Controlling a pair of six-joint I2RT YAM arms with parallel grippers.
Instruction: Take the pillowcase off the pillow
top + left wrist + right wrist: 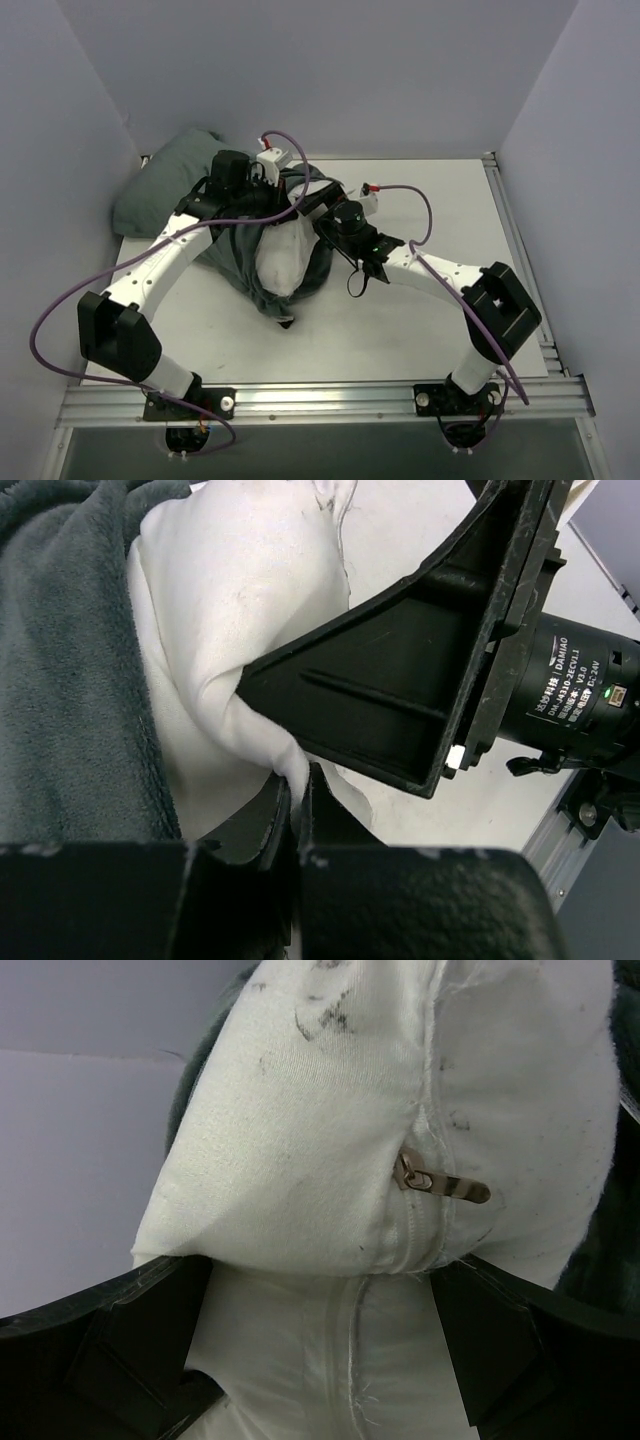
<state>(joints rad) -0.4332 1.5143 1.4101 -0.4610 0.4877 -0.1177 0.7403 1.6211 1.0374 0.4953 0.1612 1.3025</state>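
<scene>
The pillowcase shows only its plain dark grey-green side, bunched at the back left and draped round the pillow. It is the plush fabric at the left of the left wrist view. The white pillow sticks out of it at the table's middle. My left gripper is shut on a pinch of the pillow's white cloth. My right gripper has the pillow's zipped end between its wide-set fingers. One of those fingers presses the pillow close to my left jaws.
A brass zipper pull hangs on the pillow's seam. Grey walls close in the table on the left, back and right. A metal rail runs along the near edge. Purple cables loop off both arms.
</scene>
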